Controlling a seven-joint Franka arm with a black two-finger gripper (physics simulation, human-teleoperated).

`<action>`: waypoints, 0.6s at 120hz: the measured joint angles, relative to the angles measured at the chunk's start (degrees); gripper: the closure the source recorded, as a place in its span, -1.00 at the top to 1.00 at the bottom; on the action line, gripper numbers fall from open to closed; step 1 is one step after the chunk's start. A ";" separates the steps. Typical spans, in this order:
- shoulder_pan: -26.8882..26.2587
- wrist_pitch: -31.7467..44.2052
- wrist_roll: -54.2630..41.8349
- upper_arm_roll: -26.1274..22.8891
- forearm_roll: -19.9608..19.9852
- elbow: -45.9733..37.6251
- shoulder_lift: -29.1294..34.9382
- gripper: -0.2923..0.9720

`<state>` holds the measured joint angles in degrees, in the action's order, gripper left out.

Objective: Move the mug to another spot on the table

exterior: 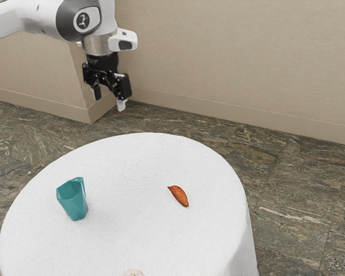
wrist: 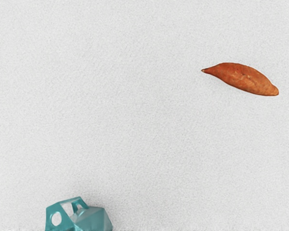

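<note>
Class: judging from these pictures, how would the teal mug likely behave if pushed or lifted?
The mug looks rigid, with faceted walls, so it probably keeps its shape when gripped. It stands upright, taller than wide, so a high push may tip it. Its flat facets should make rolling unlikely.

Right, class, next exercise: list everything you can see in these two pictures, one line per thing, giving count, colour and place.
mug: one, teal, upright on the table toward the exterior view's left
sweet potato: one, orange, lying on the table, apart from the mug, toward the exterior view's right
pale rounded thing: one, at the table's near edge, cut off, unidentifiable
table: one, white, round
floor: grey-brown stone, around the table
wall: beige, behind
arm: one, white, upper left
gripper: one, black, open, above the table's far edge
</note>
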<state>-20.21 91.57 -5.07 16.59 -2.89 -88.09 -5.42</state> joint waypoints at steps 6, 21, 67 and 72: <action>0.11 -0.11 -0.07 0.01 -0.19 -0.07 -0.05 0.54; -0.28 -0.06 -0.07 0.27 0.96 -2.63 0.41 0.54; 2.24 8.86 10.46 17.11 10.92 -18.38 -3.47 0.54; 2.67 10.09 11.83 17.46 11.66 -19.89 -3.93 0.54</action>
<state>-17.53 101.66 6.76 34.05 8.77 -107.98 -9.35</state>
